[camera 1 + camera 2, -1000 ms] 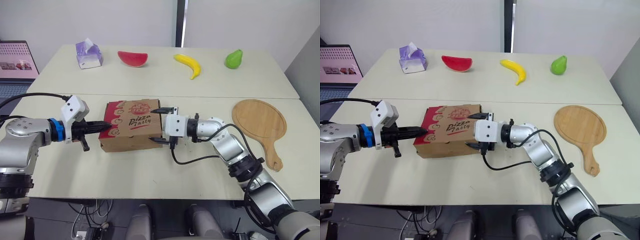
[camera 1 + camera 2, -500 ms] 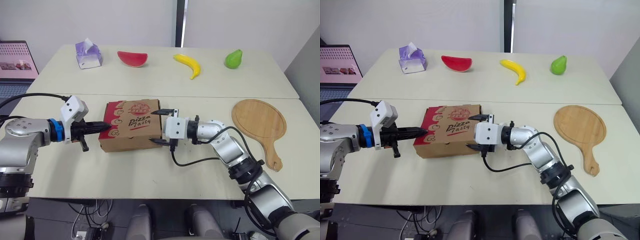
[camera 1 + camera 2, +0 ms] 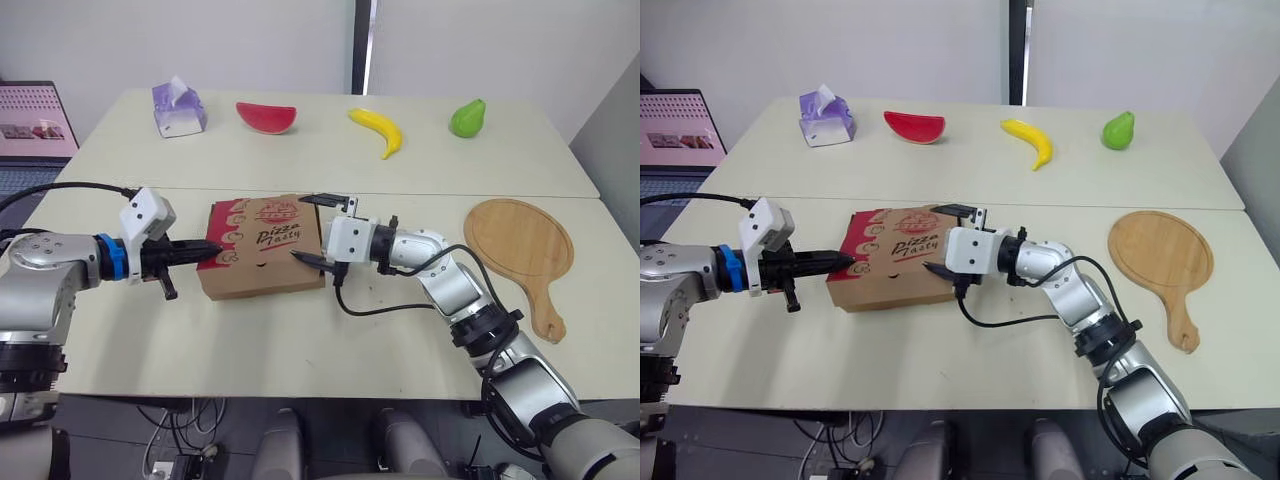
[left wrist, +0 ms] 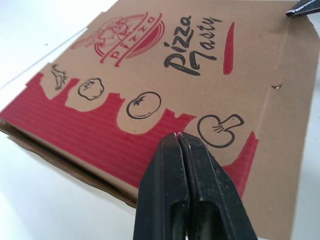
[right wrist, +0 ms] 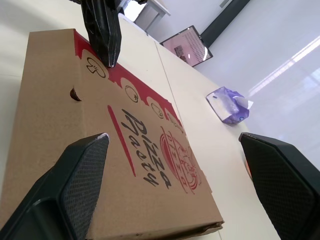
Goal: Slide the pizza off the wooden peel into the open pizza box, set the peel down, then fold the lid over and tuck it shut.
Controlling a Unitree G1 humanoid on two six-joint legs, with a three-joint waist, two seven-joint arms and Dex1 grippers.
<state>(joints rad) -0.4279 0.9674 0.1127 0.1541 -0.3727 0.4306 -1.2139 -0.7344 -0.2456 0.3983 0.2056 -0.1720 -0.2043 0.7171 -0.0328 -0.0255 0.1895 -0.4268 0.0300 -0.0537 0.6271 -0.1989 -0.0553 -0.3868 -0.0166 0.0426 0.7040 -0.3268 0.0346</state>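
Note:
The pizza box [image 3: 262,260] lies closed in the middle of the near table, its printed lid [image 4: 165,75] down and slightly tilted. My left gripper [image 3: 215,250] is shut, and its tips [image 4: 179,137] press on the lid's red left edge. On the box's right side my right gripper [image 3: 312,228] stands open. One finger is over the lid's far right corner and the other at the near right edge, with the lid [image 5: 75,130] between them. The wooden peel [image 3: 520,245] lies flat at the right with nothing on it.
Along the far table stand a purple tissue box [image 3: 178,108], a watermelon slice [image 3: 265,116], a banana [image 3: 377,130] and a green pear [image 3: 466,118]. A monitor [image 3: 35,115] sits off the table's left edge. A cable hangs from my right wrist onto the table.
My right gripper has risen a little. The lid's near side sits a little higher. My left gripper has stayed put.

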